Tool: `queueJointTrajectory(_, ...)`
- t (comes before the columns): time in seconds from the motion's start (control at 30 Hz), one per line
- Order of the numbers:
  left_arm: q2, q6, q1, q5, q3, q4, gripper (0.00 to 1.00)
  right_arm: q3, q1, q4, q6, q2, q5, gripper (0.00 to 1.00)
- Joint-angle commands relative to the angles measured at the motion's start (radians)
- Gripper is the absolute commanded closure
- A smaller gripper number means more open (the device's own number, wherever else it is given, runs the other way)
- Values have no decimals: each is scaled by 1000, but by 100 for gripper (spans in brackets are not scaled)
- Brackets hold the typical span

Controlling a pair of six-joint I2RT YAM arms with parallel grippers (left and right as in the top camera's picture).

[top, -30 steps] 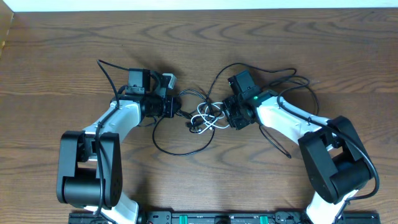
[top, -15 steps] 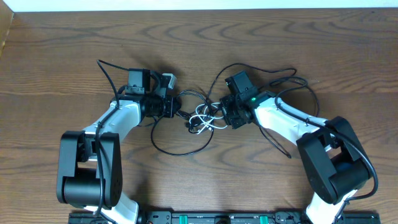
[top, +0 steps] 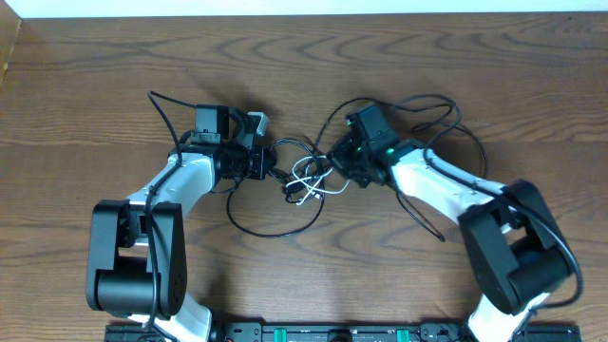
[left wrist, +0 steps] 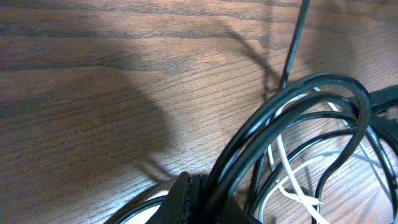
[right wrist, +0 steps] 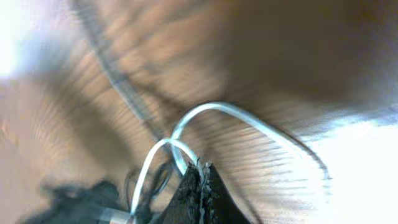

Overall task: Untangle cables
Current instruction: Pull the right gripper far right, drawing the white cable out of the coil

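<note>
The cables lie tangled between my two grippers in the overhead view: a white cord (top: 310, 180) in small loops, and thin black cords (top: 275, 228) in a wide loop toward the front. My left gripper (top: 274, 167) is at the tangle's left side. In the left wrist view the left gripper (left wrist: 194, 184) is shut on a bundle of black cords (left wrist: 298, 99) that arches up from its tips, with the white cord (left wrist: 291, 186) behind. My right gripper (top: 333, 162) is at the tangle's right side. In the blurred right wrist view the right gripper (right wrist: 200, 172) is shut on the white cord (right wrist: 217, 107) at its tips.
Thicker black arm cables (top: 446, 116) loop behind my right arm, and another (top: 160, 106) curls behind the left arm. A small grey piece (top: 256, 122) sits by the left wrist. The table's far edge (top: 304, 11) meets a white strip. A black rail (top: 323, 332) lines the front.
My right gripper has closed and shifted slightly up and left, pulling the white cord with it. The black front loop has shifted a little to the left. The left arm has not moved.
</note>
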Motion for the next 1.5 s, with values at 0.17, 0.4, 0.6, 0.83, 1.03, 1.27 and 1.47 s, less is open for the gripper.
queueJointTrajectory(0.17, 2, -5, 2, -15, -6, 6, 92, -2, -45, 4, -476, -281, -187, 99)
queueJointTrajectory(0.4, 2, -8, 2, -33, -6, 5, 92, -2, -42, -23, -669, -509, -225, 99)
queueJointTrajectory(0.6, 2, -8, 2, -33, -6, 5, 92, -2, -42, -84, -747, -698, -224, 99)
queueJointTrajectory(0.83, 2, -8, 2, -33, -6, 3, 92, -2, -42, -156, -815, -905, -217, 99)
queueJointTrajectory(1.03, 2, -54, 2, -119, -6, -10, 92, -2, -42, -320, -804, -1087, 40, 99)
queueJointTrajectory(1.27, 2, -53, 2, -127, -6, -11, 92, -2, -43, -434, -802, -1225, 198, 99)
queueJointTrajectory(1.47, 2, -54, 2, -138, -6, -14, 92, -2, -43, -476, -802, -1332, 296, 99)
